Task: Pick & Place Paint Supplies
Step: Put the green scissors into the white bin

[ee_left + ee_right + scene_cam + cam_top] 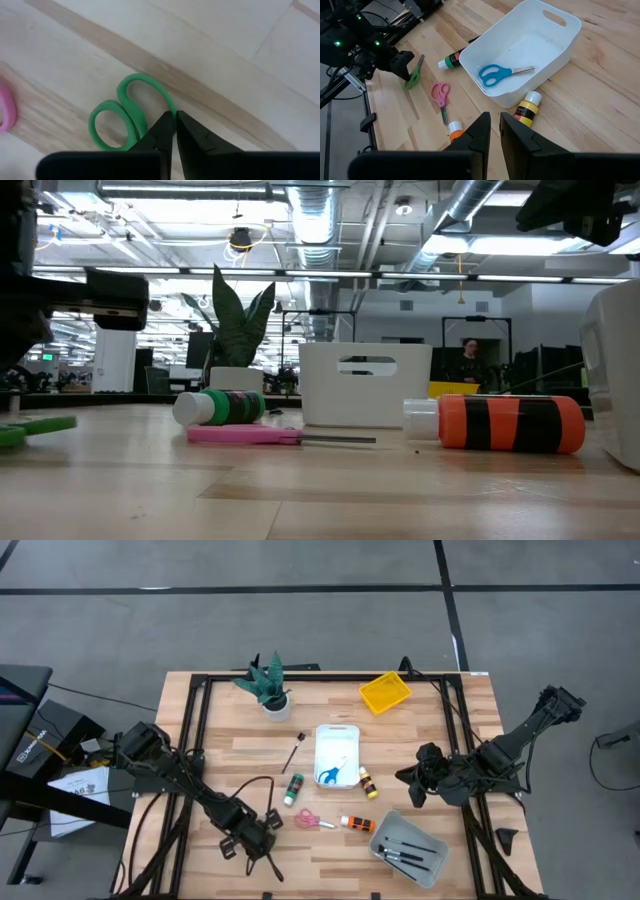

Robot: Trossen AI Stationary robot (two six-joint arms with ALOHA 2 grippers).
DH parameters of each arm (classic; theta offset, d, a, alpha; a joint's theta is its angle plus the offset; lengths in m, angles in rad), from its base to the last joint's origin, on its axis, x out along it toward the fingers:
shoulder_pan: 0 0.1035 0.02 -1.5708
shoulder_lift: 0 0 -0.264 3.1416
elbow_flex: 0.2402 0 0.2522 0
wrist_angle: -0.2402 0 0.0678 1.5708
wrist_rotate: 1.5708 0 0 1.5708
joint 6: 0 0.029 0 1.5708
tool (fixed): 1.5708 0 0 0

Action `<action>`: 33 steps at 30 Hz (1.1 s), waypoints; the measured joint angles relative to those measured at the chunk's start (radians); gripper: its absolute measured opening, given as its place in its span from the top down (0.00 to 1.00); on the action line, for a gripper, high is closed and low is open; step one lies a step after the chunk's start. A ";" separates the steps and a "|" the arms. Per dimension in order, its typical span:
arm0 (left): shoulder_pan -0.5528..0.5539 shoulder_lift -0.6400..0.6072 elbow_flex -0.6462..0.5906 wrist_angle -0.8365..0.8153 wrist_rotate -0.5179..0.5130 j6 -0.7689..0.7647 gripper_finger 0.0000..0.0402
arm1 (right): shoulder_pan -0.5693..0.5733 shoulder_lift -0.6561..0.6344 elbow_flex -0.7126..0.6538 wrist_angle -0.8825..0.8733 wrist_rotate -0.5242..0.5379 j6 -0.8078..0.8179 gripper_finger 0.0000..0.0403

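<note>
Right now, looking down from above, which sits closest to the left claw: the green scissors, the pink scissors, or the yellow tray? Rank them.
From the left gripper:
1. Green scissors, right at its fingertips.
2. Pink scissors, just beyond, toward the table's middle.
3. Yellow tray, at the far edge.

Wooden table [520, 870] bearing pink scissors [311, 820]

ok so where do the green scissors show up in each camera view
High view: green scissors at the left gripper, table's left front.
Low view: only a green handle at the left edge.
Left wrist view: centre, at the fingertips.
Right wrist view: left of middle.
Shared landmark: pink scissors, just beside them.
</note>
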 joint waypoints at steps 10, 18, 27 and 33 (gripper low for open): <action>0.043 0.004 -0.003 0.068 -0.020 -0.087 0.99 | 0.000 0.000 0.000 0.000 0.000 0.000 0.90; 0.054 0.005 0.033 0.097 -0.063 -0.165 0.99 | 0.000 0.000 0.000 0.000 -0.016 -0.001 0.90; 0.054 0.005 0.128 0.095 -0.059 -0.450 1.00 | 0.018 0.000 0.000 0.005 -0.016 0.000 0.90; 0.077 0.003 0.184 0.146 -0.137 -0.700 1.00 | 0.039 0.000 0.000 0.007 -0.015 -0.001 0.90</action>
